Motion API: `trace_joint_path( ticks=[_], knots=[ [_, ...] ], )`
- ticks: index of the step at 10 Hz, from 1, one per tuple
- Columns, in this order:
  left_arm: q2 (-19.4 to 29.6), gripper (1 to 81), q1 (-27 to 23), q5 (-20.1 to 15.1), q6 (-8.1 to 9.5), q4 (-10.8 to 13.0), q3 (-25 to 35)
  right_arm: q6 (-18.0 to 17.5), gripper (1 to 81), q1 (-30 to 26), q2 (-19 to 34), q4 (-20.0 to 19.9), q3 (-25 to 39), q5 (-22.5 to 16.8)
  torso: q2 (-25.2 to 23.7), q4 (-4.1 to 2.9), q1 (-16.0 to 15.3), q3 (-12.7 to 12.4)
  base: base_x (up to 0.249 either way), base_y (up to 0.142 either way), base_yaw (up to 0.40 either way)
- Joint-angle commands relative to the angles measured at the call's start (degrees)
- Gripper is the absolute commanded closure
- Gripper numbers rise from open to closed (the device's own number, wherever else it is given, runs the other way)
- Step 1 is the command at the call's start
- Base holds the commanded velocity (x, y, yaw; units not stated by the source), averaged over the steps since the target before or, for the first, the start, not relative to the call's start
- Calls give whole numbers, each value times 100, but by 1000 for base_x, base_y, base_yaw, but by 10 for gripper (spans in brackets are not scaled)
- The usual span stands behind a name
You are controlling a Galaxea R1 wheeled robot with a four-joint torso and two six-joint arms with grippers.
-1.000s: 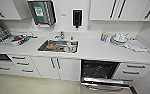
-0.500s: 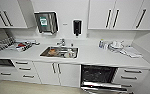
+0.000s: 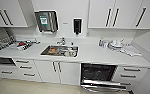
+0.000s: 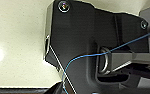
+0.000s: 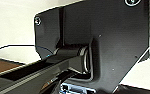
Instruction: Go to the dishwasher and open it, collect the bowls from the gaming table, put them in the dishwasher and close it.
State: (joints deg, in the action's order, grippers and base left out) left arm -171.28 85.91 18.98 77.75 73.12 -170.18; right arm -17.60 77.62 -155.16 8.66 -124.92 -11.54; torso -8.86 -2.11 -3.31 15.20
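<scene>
The dishwasher [image 3: 98, 73] is built in under the white counter, right of the sink. It stands open: its dark interior shows, and its steel door [image 3: 103, 86] is folded down towards the floor. The bowls and the gaming table are out of view. The left wrist view looks past the robot's dark plate onto a pale speckled floor [image 4: 16, 37], with a thin blue cable across the plate. In the right wrist view the dark plate and the jointed bar are set against a pale surface [image 5: 13, 22].
A steel sink [image 3: 59, 50] with items in it sits mid-counter. White dishes [image 3: 116, 43] and a towel lie at the right, a dish rack [image 3: 6, 41] at the left. White drawers and cabinet doors flank the dishwasher. Wall cupboards and a towel dispenser [image 3: 46, 21] hang above.
The whole picture has slid down a little and the counter looks slightly farther away, so the camera has moved. The dishwasher door stays open throughout.
</scene>
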Motion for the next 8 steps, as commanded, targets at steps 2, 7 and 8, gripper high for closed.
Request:
trace_joint_path(
  ticks=[2, 7, 8],
  knots=[
    [67, 10, -157, -246, -41, 1, -103, 20, 10, -286, 27, 49, 47, -287, 728, 0, 331, -714, 0, 0, 0],
    [-21, 10, -157, -246, 3, -8, -103, 11, 10, -303, 27, 57, 21, -287, 712, 0, 262, -1104, 0, 0, 0],
    [-82, 10, -157, -351, 12, -70, -103, 11, 10, -295, 9, 66, -23, -287, 725, 0, 288, -1132, 0, 0, 0]
  ],
)
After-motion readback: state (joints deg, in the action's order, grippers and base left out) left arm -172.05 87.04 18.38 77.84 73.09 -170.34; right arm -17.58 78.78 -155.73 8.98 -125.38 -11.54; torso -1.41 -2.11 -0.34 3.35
